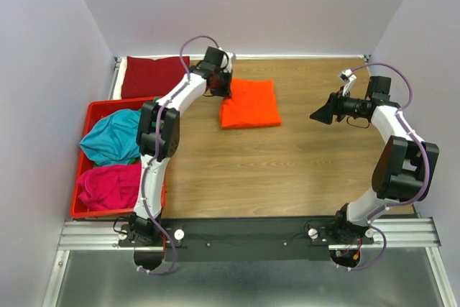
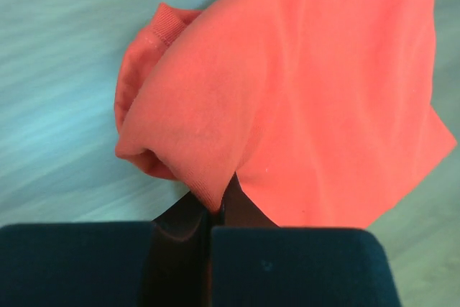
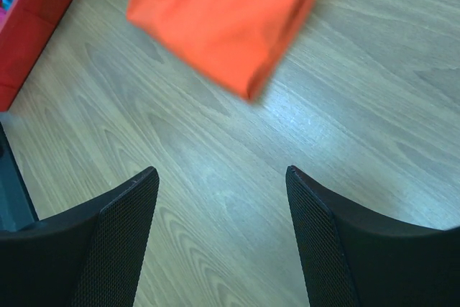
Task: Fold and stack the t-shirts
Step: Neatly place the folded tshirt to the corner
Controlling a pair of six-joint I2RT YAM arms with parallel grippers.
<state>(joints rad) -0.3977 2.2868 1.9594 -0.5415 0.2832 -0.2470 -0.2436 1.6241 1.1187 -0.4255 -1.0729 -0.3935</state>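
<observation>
Wooden worktop (image 1: 302, 170), orange t-shirt (image 1: 250, 103) near red crate (image 1: 90, 113).
Left claw (image 2: 214, 213) pinches its edge; right claw (image 3: 221, 174) spread, well apart.

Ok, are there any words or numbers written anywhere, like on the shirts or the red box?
No text can be read in any view.
The orange t-shirt, dark red t-shirt, teal t-shirt and magenta t-shirt show plain cloth, no print.
The red crate shows no label.
The left arm and right arm show no lettering that can be made out.
</observation>
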